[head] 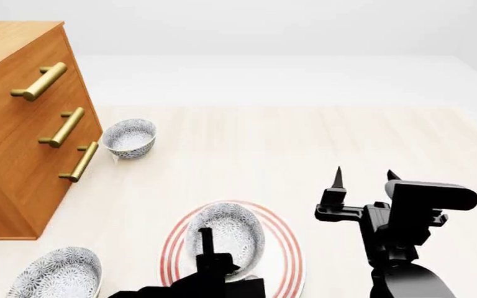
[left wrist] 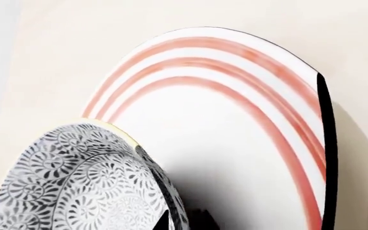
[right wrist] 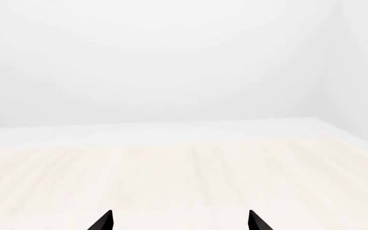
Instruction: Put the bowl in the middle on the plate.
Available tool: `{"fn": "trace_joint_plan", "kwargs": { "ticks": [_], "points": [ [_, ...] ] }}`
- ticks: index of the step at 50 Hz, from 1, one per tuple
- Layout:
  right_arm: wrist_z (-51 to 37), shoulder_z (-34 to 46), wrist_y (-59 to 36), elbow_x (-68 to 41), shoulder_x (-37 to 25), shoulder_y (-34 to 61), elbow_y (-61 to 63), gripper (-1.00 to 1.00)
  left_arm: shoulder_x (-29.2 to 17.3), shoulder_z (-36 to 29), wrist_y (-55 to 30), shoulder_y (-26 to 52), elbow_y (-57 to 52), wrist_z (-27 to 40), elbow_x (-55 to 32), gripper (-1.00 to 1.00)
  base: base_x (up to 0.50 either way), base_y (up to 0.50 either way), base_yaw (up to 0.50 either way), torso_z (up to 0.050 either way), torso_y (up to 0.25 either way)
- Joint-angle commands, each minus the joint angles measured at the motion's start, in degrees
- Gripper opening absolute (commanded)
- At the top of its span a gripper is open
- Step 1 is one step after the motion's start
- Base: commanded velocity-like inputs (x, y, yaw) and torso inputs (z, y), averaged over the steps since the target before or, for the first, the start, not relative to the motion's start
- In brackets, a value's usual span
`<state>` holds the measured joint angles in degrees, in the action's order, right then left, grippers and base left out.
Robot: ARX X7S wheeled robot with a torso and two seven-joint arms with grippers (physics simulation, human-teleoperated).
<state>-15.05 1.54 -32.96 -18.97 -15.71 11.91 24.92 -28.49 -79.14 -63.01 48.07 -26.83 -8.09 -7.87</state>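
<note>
Three speckled bowls in view; task bowl over plate, rim pinched by left gripper. Whether seated or just above plate: cannot tell. Right gripper idle, jaws apart, empty. Bowl likely rigid, glazed, slippery, breakable; thin rim best hold, release gently.

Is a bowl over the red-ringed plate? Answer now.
Yes: in the head view a speckled bowl sits within the plate rings, left gripper at its rim.

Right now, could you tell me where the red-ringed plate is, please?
In the head view the plate lies near the bottom centre, under a patterned bowl, with the left hand at that bowl's near rim.
</note>
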Motion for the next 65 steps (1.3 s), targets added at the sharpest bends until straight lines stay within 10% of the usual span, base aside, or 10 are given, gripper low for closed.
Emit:
{"fn": "trace_joint_plan", "kwargs": {
  "ticks": [1,40,51,54,65],
  "points": [
    [-0.2,0.2,0.2,-0.2,-0.1,-0.1,-0.1,1.00,-0.3,-0.9,-1.8,0.6,-0.4,-1.2,-0.7,1.00,0.00,0.00,0.00,0.000,0.000],
    [-0.9,1.1,-0.1,-1.0,-0.7,0.6,0.2,1.00,-5.0,14.7,-20.8,6.6,-31.5,-5.1,-7.3,1.00,0.00,0.00,0.00,0.000,0.000],
    [-0.9,1.6,0.1,-1.1,-0.8,0.9,-0.3,1.00,-2.5,44.1,-19.9,4.8,-30.3,8.9,-38.9,1.00,0.00,0.00,0.00,0.000,0.000],
    [-0.9,1.7,-0.2,-1.2,-1.0,1.1,0.1,1.00,7.2,60.1,-25.4,1.4,-23.4,17.3,-40.4,1.00,0.00,0.00,0.00,0.000,0.000],
    [-1.3,3.1,-1.7,-0.7,-2.0,3.0,2.3,1.00,14.2,78.2,-9.5,-9.8,-10.9,21.3,-35.3,1.00,0.00,0.00,0.00,0.000,0.000]
  ]
}}
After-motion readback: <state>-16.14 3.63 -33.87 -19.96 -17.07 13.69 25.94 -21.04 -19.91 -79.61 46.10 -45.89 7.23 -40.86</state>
